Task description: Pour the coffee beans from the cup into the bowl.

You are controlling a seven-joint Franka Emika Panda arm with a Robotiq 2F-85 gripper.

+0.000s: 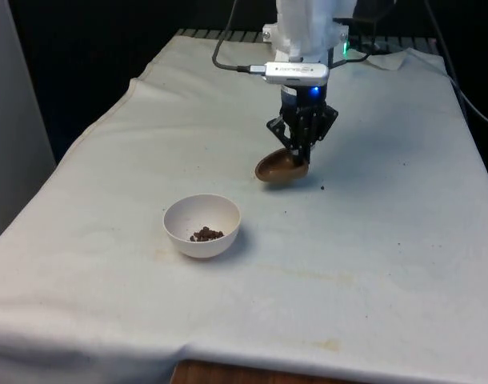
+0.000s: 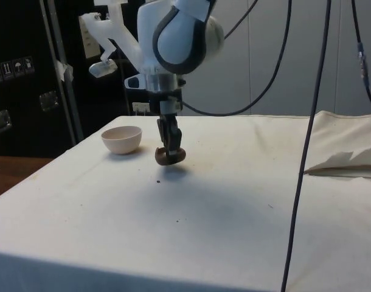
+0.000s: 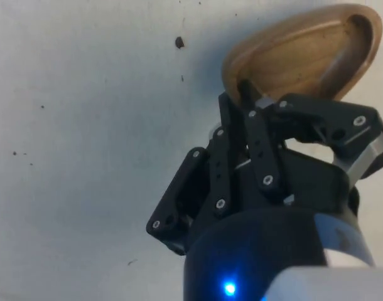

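Already empty, the brown wooden cup hangs tilted just above the desk, its rim clenched in the pincer; beans lie in the white bowl nearby; best lower it gently, level, before releasing.

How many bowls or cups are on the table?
2. The white bowl with coffee beans sits toward the front view's left. The brown cup is tipped, pinched in the tool, farther back.

Brown cup, white bowl with dark brown beans, white cloth
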